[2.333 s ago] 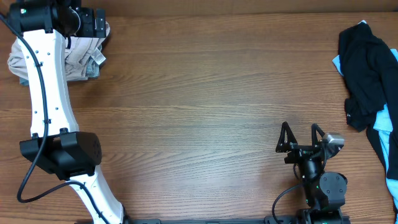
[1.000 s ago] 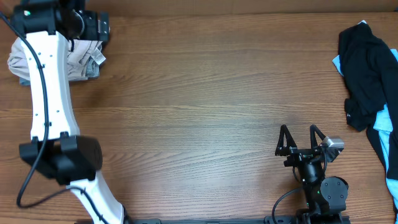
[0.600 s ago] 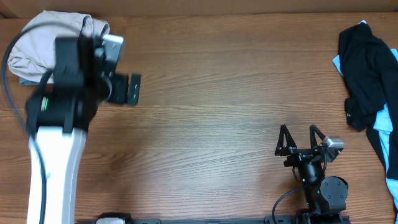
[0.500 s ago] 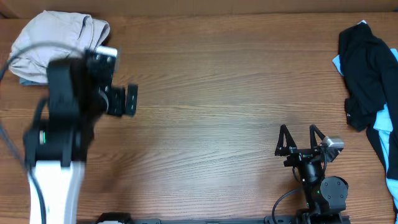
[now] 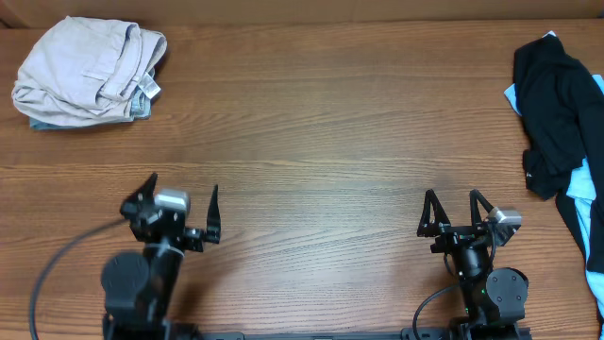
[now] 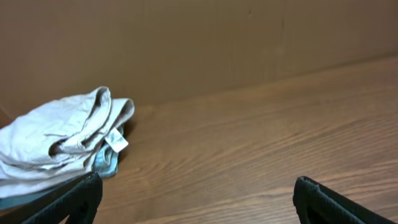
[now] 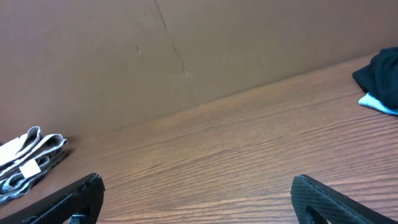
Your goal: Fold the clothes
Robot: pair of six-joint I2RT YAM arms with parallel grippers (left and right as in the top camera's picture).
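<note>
The beige shorts (image 5: 87, 69) lie folded in a bundle at the far left corner of the table, white label showing at their right edge. They also show in the left wrist view (image 6: 59, 137) and small in the right wrist view (image 7: 28, 162). My left gripper (image 5: 181, 200) is open and empty near the front left, well clear of the shorts. My right gripper (image 5: 455, 208) is open and empty near the front right. Both wrist views show wide-apart fingertips over bare wood (image 6: 199, 199) (image 7: 199, 202).
A black garment with light-blue cloth (image 5: 562, 113) is heaped at the right edge, also seen in the right wrist view (image 7: 380, 78). A bit of light-blue fabric (image 5: 140, 106) pokes out under the shorts. A brown wall (image 6: 199, 43) stands behind the table.
My left arm has let go of the shorts at the far left corner and drawn back to the front left, gripper open. The right arm has not moved.
</note>
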